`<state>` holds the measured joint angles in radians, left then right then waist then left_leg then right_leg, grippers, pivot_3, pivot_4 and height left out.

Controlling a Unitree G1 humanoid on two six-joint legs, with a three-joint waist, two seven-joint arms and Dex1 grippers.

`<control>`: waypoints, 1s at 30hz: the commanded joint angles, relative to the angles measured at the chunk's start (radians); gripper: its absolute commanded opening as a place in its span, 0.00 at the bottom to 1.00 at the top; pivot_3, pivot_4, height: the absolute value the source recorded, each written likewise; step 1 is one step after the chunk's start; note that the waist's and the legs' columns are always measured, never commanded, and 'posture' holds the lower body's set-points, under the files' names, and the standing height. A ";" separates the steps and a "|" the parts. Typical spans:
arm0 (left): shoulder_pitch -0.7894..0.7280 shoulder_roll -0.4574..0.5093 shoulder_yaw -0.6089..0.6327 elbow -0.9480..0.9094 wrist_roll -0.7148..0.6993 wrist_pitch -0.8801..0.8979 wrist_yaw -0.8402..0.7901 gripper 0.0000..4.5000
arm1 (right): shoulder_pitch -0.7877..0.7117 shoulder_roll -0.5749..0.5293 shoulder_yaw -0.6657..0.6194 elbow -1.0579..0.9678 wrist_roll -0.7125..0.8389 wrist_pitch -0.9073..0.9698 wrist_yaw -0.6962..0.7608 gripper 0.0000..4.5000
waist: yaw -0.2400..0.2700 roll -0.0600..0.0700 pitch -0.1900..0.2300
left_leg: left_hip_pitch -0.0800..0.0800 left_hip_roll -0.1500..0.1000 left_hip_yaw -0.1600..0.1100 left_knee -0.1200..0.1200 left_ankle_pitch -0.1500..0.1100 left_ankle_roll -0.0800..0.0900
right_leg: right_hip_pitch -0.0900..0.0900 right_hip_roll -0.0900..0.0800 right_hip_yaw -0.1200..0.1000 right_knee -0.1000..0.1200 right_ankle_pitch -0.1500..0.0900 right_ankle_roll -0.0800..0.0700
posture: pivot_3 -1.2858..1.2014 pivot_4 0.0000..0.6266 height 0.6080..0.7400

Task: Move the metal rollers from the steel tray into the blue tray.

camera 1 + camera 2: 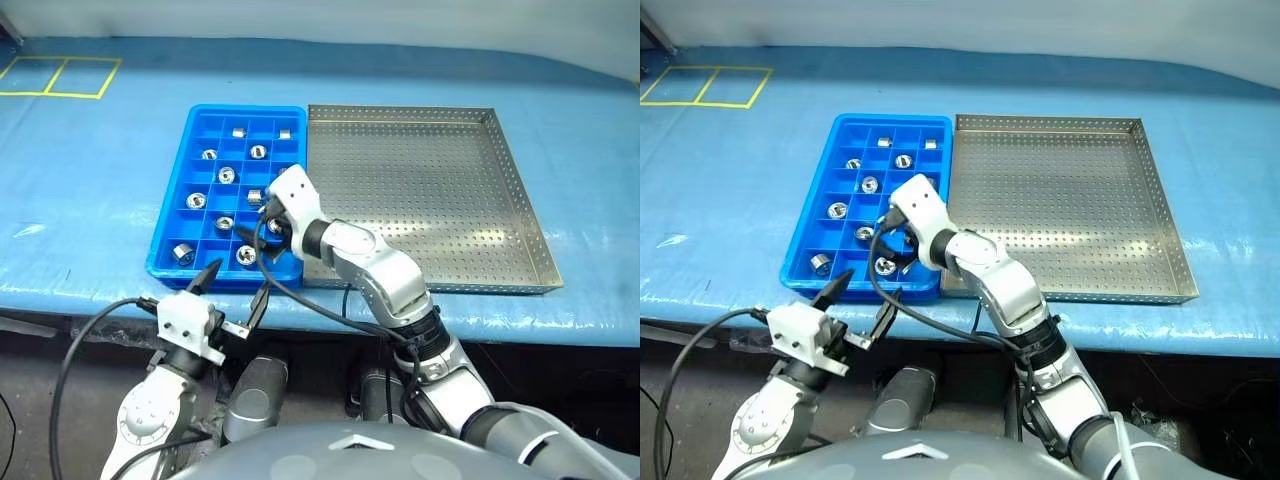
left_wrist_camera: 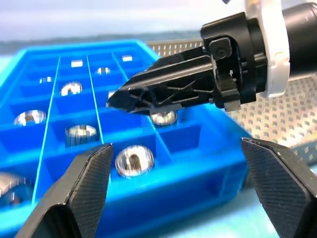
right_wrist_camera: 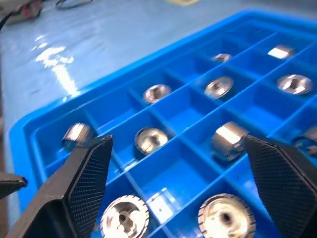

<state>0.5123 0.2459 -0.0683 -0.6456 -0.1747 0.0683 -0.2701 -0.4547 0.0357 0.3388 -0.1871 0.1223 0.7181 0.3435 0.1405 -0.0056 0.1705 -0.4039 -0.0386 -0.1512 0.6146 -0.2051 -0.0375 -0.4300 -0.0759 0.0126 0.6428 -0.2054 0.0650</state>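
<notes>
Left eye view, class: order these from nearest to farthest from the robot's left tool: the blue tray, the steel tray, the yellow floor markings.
From the left tool:
1. Blue tray, just beyond its open fingertips.
2. Steel tray, further off on the right, beside the blue tray.
3. Yellow floor markings, far back in the left corner.

Right gripper [image 1: 262, 222] reaches forward with jaws spread; left gripper [image 1: 232, 290] hangs low, jaws apart

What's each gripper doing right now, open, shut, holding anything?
Left gripper: open, holding nothing, at the near edge of the blue tray.
Right gripper: open, holding nothing, over the blue tray's compartments.
</notes>
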 commanded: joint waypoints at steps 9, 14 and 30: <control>-0.370 -0.014 0.129 0.205 0.122 0.145 0.172 1.00 | 0.143 -0.100 -0.117 -0.144 -0.049 -0.118 -0.091 0.99 | -0.080 -0.001 0.000 | 0.001 0.000 -0.001 0.001 0.001 -0.001 | 0.002 0.001 0.000 0.001 0.002 0.002 | 0.56 0.24 1.00; -0.454 -0.012 0.130 0.251 0.153 0.151 0.182 1.00 | 0.226 -0.118 -0.166 -0.183 -0.038 -0.102 -0.108 0.99 | -0.124 -0.001 -0.001 | 0.003 -0.001 0.001 0.002 0.001 -0.001 | 0.004 0.000 0.003 0.000 0.003 0.004 | 0.55 0.24 1.00; -0.398 -0.072 0.188 0.223 0.131 0.205 0.213 1.00 | 0.316 -0.177 -0.153 -0.220 -0.031 -0.080 -0.081 0.99 | -0.151 -0.001 -0.001 | 0.004 -0.001 0.001 0.005 0.001 0.000 | 0.006 0.000 0.003 0.000 0.005 0.008 | 0.55 0.24 1.00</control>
<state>0.1100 0.1784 0.1135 -0.3707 -0.0462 0.2768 -0.0622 -0.1351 -0.1398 0.1760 -0.3661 0.0847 0.6436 0.2547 -0.0104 -0.0069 0.1700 -0.4003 -0.0393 -0.1498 0.6197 -0.2043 -0.0379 -0.4240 -0.0762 0.0158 0.6430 -0.2005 0.0724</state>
